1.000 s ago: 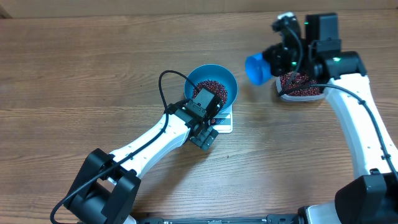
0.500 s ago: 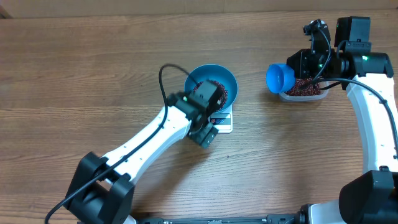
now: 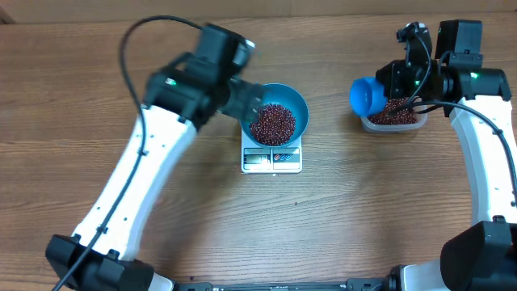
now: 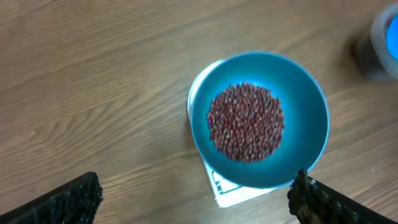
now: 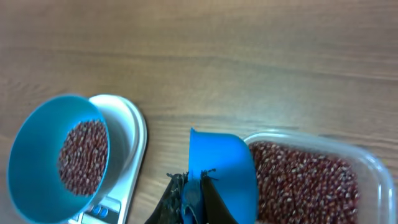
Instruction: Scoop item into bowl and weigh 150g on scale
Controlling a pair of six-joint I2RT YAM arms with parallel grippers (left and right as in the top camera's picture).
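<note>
The blue bowl [image 3: 296,105] stands on the white scale [image 3: 272,160] with a heap of red-brown beans [image 3: 273,124] inside. My left gripper [image 3: 246,101] hovers open over the bowl's left rim, holding nothing. From the left wrist, the bowl [image 4: 305,124], its beans [image 4: 245,121] and the scale [image 4: 233,190] lie beyond the wide-spread left gripper [image 4: 196,186]. My right gripper [image 3: 388,81] is shut on the handle of the blue scoop [image 3: 365,95], which hangs at the left end of the clear tub [image 3: 414,120]. In the right wrist view, the gripper [image 5: 194,186] pinches the scoop [image 5: 224,168].
The clear tub [image 5: 373,171] at the back right holds more beans [image 5: 305,180]. The scale's display strip and buttons [image 3: 271,159] face the table's front edge. Bare wooden table [image 3: 363,210] surrounds the scale. The right wrist also sees the bowl [image 5: 37,149] at its left.
My left arm has lifted away from the front of the scale and swung to the back left, uncovering the bowl. The right arm carried the scoop right to the tub, then held still.
</note>
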